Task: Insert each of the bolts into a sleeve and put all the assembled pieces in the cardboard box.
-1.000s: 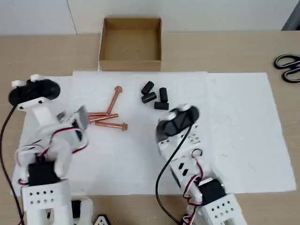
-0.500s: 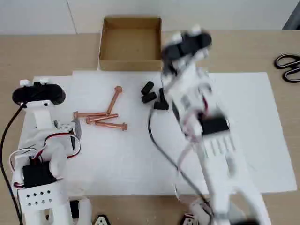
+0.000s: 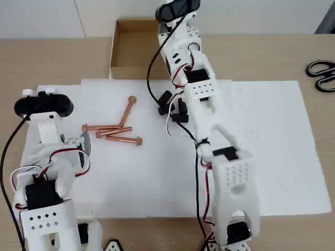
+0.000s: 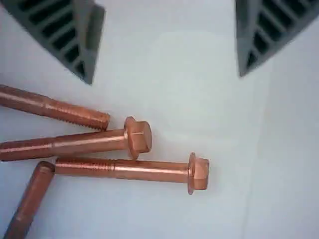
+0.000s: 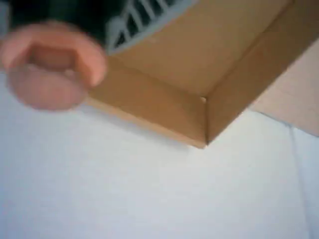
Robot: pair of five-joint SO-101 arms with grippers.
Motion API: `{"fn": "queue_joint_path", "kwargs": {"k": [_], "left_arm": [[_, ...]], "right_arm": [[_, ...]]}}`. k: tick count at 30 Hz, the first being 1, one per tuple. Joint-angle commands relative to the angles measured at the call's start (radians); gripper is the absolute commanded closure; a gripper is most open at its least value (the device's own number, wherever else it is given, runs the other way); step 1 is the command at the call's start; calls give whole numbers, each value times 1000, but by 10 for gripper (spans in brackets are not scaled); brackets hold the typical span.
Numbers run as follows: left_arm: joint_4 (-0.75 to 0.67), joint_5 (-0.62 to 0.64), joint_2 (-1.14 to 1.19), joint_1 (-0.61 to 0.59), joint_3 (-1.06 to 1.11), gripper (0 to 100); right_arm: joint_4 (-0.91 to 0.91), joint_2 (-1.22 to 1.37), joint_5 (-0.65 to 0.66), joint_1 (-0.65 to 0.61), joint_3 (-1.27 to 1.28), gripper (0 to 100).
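Right arm is stretched out to 12 o'clock, its right fingers clenched on a copper-coloured bolt head beside a corner of the open brown cardboard box. Whether a sleeve is on it, I cannot tell. For a clean drop I'd carry it past the wall, over the box floor, go low, then let go. The left fingers are spread wide, grasping nothing, above 4 shiny copper flanged bolts at 9 o'clock on the white sheet. Stubby black sleeves sit mid-sheet.
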Motion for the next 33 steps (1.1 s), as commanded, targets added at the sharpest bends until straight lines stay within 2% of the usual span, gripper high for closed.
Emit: {"fn": "queue_joint_path", "kwargs": {"k": [1,10,14,17,25,31,33], "left_arm": [[5,-5,-5,-6,-36,822],[5,-5,-5,-5,-21,822],[0,-6,-5,-6,-10,822],[0,-6,-5,-6,-13,822],[2,-6,-5,-3,-15,822],[0,-6,-5,0,-16,822],[0,-6,-5,0,-16,822]], "right_arm": [[-36,113,11,-7,-229,995],[-31,443,12,-13,-540,991],[-12,524,12,-13,-638,866],[93,538,12,-24,-681,764],[154,533,12,-24,-787,742],[467,530,12,-22,-1074,742],[558,493,12,-21,-1054,742]]}}
